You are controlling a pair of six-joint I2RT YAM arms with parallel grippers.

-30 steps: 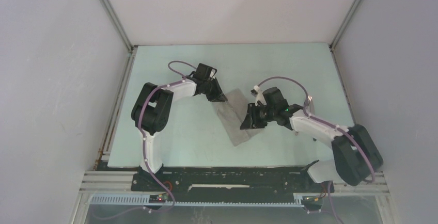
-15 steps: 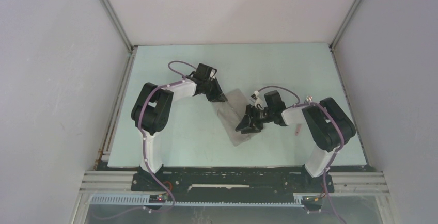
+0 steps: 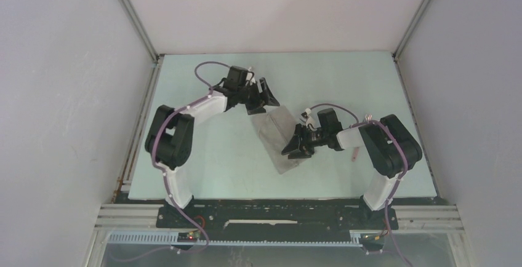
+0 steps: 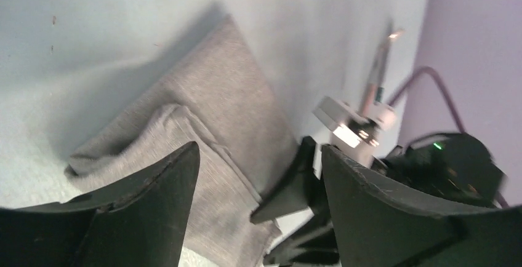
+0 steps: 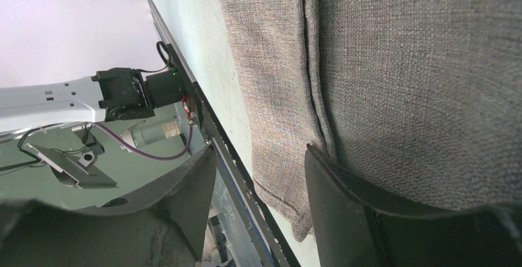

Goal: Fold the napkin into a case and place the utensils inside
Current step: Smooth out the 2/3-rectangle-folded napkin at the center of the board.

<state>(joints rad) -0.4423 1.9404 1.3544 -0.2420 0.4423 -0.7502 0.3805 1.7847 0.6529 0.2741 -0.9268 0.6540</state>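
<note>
Bench, two arms.

Left arm stretched toward far edge. Left gripper above bench just beyond far end of napkin, jaws wide apart, nothing between.

Right arm elbow folded. Right gripper low on napkin's right edge, jaws apart.

One napkin, mid-bench, folded strip, long axis far-to-near, near end skewed right.

Two utensils show beside right arm: silver tines far side, pink handle near side.

A pale mint-green table is seen, enclosed by a white back wall and grey side walls. Metal profiles are set along the two rear corners. A black plate is fixed along the table's near edge, and a white slotted strip is laid just in front of it.
</note>
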